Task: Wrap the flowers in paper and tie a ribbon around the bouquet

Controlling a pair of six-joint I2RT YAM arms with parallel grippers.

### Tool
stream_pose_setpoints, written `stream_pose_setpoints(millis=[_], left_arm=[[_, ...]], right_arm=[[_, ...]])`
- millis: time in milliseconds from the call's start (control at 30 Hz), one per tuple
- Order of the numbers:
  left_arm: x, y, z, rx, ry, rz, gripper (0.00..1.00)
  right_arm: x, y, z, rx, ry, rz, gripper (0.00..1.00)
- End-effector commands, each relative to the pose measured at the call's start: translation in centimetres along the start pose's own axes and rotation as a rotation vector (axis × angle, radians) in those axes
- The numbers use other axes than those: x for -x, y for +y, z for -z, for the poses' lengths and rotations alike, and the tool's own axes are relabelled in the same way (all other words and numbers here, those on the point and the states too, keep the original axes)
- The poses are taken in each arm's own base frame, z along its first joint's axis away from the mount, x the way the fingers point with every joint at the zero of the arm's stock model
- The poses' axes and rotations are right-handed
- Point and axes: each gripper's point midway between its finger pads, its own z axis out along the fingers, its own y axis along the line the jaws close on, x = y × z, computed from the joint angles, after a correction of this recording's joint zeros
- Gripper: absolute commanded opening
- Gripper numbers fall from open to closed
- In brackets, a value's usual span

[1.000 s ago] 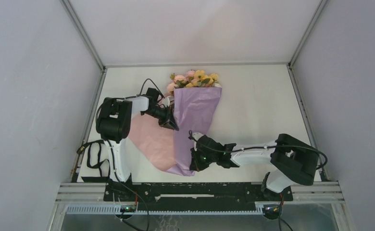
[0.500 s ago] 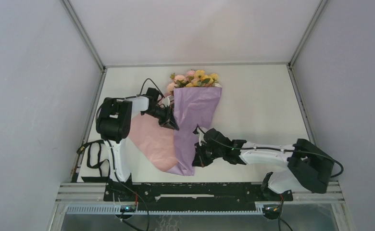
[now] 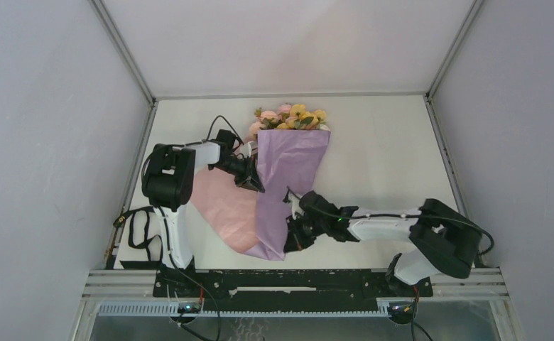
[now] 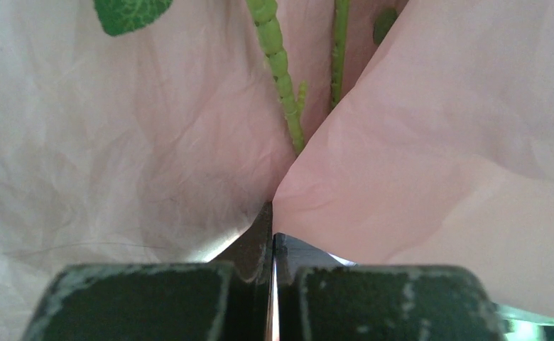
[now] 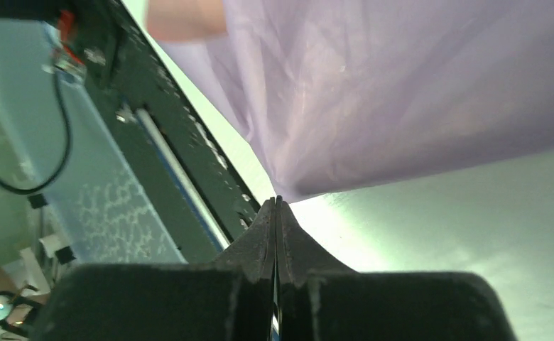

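Left gripper (image 3: 254,186) at the paper's (image 3: 288,160) nine o'clock, right gripper (image 3: 290,245) at five, both pressed together: it looks light and tear-prone, so you take it gently by its edges.

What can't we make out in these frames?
1. flower stems: the paper covers them in the top view; the left wrist view catches only a short stretch.
2. right hand: in the right wrist view its shut tips meet the paper's corner; pinching or just touching is unclear.
3. ribbon: not surely seen in any view; the black loop at far left in the top view is too small to tell from cable.
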Motion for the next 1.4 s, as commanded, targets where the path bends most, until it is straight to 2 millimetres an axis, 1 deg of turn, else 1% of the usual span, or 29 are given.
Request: stream_pose_setpoints(millis=[0,100,167,200,300,367,400,467,567,633,700,767,833,933,967,1000,1033,1067,1133,1200,1267,1300,1333,1367], left_arm=[[1.4,0.0,0.2,0.027,-0.04,-0.1,0.0],[1.3,-0.2,0.0,0.023,-0.035,-0.104,0.0],[1.2,-0.2,-0.1,0.021,-0.032,-0.105,0.0],[1.1,-0.3,-0.1,0.019,-0.03,-0.106,0.0],[1.0,-0.5,-0.2,0.008,-0.025,-0.105,0.0],[0.9,-0.5,-0.2,0.003,-0.022,-0.103,0.0],[0.8,-0.6,-0.2,0.002,-0.019,-0.104,0.0],[0.7,-0.5,-0.2,0.004,-0.015,-0.105,0.0],[0.7,-0.1,-0.1,0.024,-0.014,-0.11,0.0],[0.8,0.1,-0.1,0.033,-0.015,-0.11,0.0],[0.9,0.1,-0.2,0.033,-0.014,-0.108,0.0],[0.9,0.1,-0.2,0.034,-0.015,-0.106,0.0],[0.9,0.1,-0.1,0.038,-0.018,-0.11,0.0],[0.9,0.0,0.1,0.045,-0.02,-0.113,0.0],[1.0,-0.2,0.2,0.043,-0.023,-0.115,0.0],[1.0,-0.3,0.3,0.043,-0.023,-0.116,0.0],[1.1,-0.4,0.4,0.043,-0.028,-0.119,0.0],[1.1,-0.5,0.4,0.042,-0.03,-0.122,0.0],[1.1,-0.6,0.5,0.042,-0.031,-0.121,0.0],[1.1,-0.7,0.5,0.042,-0.031,-0.122,0.0],[1.1,-0.6,0.4,0.041,-0.029,-0.121,0.0],[1.1,-0.6,0.4,0.041,-0.028,-0.12,0.0],[1.1,-0.5,0.4,0.042,-0.027,-0.119,0.0],[1.1,-0.5,0.4,0.042,-0.027,-0.118,0.0]], right_arm=[[6.9,1.5,4.4,0.111,-0.233,0.013,0.03],[11.2,-1.1,6.0,0.055,-0.358,-0.021,0.03],[14.0,-2.7,6.5,0.044,-0.419,-0.041,0.03],[15.1,-3.1,6.5,0.053,-0.44,-0.047,0.02],[17.8,-4.3,6.0,0.066,-0.458,-0.052,0.02],[18.8,-5.7,5.2,0.059,-0.446,-0.067,0.01],[19.1,-6.5,5.0,0.054,-0.443,-0.078,0.01],[19.4,-9.1,4.7,0.016,-0.442,-0.133,0.0],[19.0,-13.5,5.1,-0.085,-0.448,-0.215,0.0],[18.7,-15.3,5.7,-0.138,-0.449,-0.23,0.0],[18.4,-16.2,6.3,-0.172,-0.439,-0.23,0.0],[18.3,-16.5,6.9,-0.207,-0.429,-0.213,0.0],[18.4,-16.5,8.1,-0.235,-0.439,-0.199,0.0],[18.5,-17.6,9.9,-0.286,-0.457,-0.224,0.0],[18.8,-17.4,10.4,-0.297,-0.469,-0.209,0.0],[18.3,-16.9,10.4,-0.308,-0.451,-0.199,0.0],[18.4,-15.9,10.4,-0.302,-0.448,-0.164,0.0],[18.4,-14.5,9.9,-0.279,-0.438,-0.129,0.0],[17.9,-11.3,8.4,-0.21,-0.398,-0.053,0.0],[17.0,-8.5,6.6,-0.146,-0.352,-0.003,0.0],[16.4,-6.4,4.7,-0.083,-0.325,0.017,0.0],[16.0,-5.8,3.8,-0.061,-0.309,0.015,0.0],[15.6,-5.6,2.9,-0.053,-0.292,0.006,0.0],[14.9,-6.1,1.9,-0.064,-0.264,-0.016,0.0]])
